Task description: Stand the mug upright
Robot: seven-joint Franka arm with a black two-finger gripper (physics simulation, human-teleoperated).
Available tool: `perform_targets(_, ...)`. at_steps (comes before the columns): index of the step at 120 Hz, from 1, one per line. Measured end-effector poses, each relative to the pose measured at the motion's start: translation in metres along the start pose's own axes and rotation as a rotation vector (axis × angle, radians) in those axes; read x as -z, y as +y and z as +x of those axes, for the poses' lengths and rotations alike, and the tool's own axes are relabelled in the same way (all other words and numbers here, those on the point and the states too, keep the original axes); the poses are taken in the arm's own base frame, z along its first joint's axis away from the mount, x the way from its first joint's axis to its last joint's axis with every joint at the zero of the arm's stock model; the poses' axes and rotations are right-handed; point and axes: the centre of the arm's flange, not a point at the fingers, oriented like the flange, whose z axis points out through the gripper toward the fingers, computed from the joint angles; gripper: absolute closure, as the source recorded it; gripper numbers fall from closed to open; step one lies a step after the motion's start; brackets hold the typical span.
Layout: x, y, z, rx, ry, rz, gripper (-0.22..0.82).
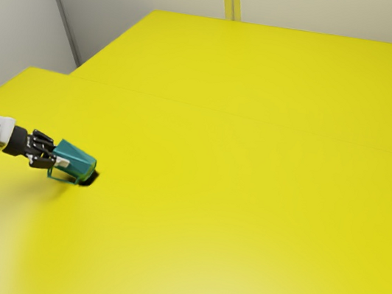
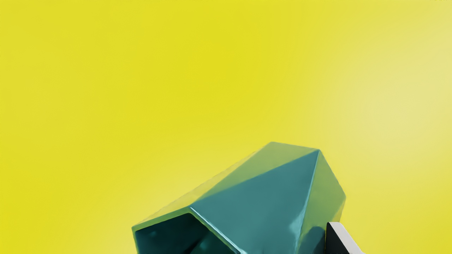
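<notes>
Jaws of the gripper (image 1: pixel 58 157) are right at the teal mug (image 1: pixel 80 160); their spread and hold I cannot tell. Just beyond them, the mug tilts, mouth toward the gripper.

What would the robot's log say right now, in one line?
mug: teal, tilted, not upright | gripper: at mug | grasp: unclear

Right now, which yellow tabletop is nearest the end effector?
The front tabletop, with the teal mug seen against it; the back tabletop lies beyond, toward the pale wall.
</notes>
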Motion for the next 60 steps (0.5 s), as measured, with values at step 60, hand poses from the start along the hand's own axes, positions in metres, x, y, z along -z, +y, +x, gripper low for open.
perform_targets(60, 0.011, -0.001, 0.021, -0.019, -0.003, 0.047, 0.77)
